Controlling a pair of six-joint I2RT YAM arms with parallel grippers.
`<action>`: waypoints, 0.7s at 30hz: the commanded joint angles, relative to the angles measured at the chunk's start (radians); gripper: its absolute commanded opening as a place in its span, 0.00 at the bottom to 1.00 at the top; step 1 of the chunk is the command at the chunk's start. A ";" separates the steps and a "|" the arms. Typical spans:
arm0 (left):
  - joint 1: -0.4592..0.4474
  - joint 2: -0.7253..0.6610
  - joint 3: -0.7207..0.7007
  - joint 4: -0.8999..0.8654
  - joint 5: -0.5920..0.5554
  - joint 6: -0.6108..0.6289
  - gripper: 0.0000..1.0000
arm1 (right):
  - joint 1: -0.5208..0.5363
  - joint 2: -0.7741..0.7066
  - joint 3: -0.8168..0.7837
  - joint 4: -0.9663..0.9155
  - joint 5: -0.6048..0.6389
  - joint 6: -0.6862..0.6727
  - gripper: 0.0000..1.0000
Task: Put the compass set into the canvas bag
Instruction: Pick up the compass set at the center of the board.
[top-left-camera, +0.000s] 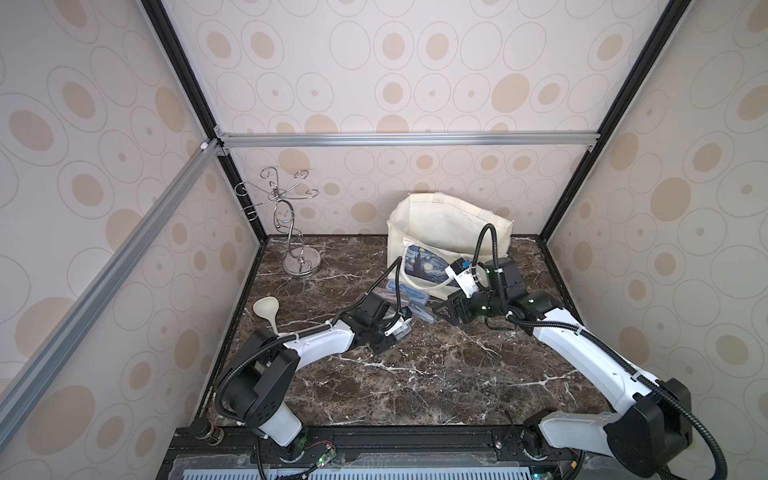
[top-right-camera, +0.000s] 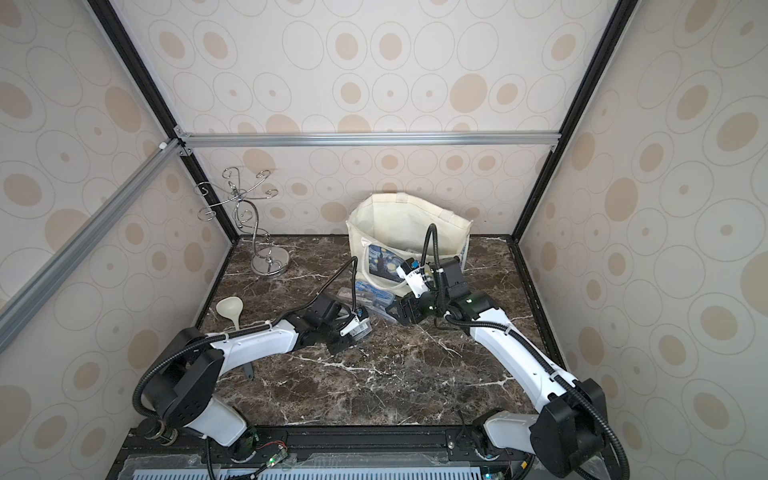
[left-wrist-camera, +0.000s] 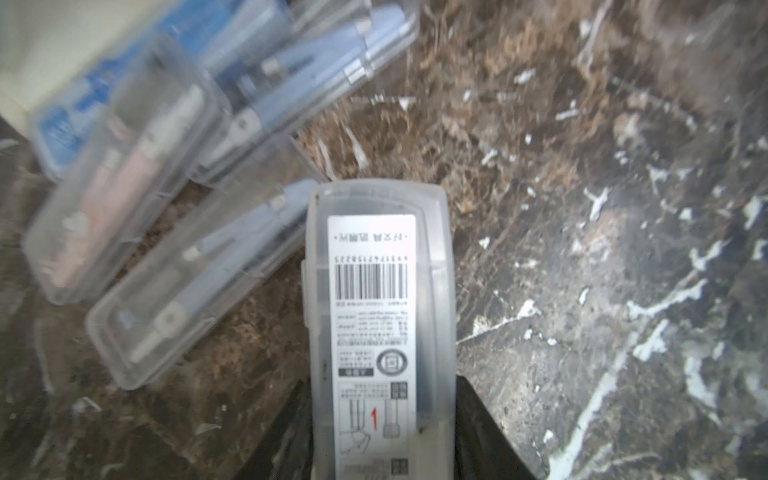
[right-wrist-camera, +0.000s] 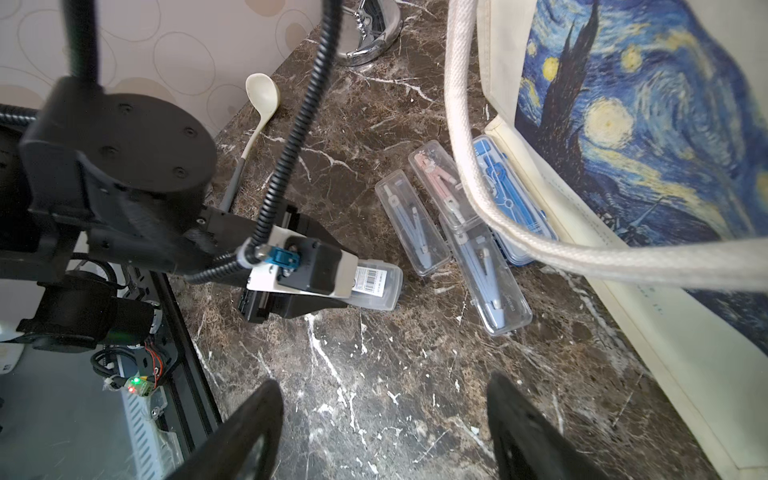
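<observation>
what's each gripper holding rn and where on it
Left gripper clamps the barcode-labelled compass case by one end, across its width. Right gripper is open, holding nothing.

Lab test booth: aluminium frame (top-left-camera: 407, 139), wallpapered panels (top-left-camera: 374, 62)

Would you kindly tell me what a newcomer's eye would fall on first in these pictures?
The blue-and-yellow Starry Night print on the canvas bag, standing at the back of the marble table, stands out most. Just before it lies a cluster of compass cases, and the left pincer is shut on a labelled compass case beside them. A curly chrome stand gleams in the far left corner.
</observation>
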 joint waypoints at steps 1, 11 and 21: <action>-0.008 -0.064 -0.031 0.155 0.021 -0.025 0.40 | 0.003 0.002 0.021 -0.003 0.000 0.030 0.78; -0.007 -0.172 -0.130 0.480 0.099 -0.110 0.41 | 0.003 0.025 0.045 0.034 -0.012 0.135 0.74; -0.014 -0.199 -0.202 0.758 0.097 -0.185 0.42 | 0.083 0.078 0.126 0.038 0.090 0.255 0.62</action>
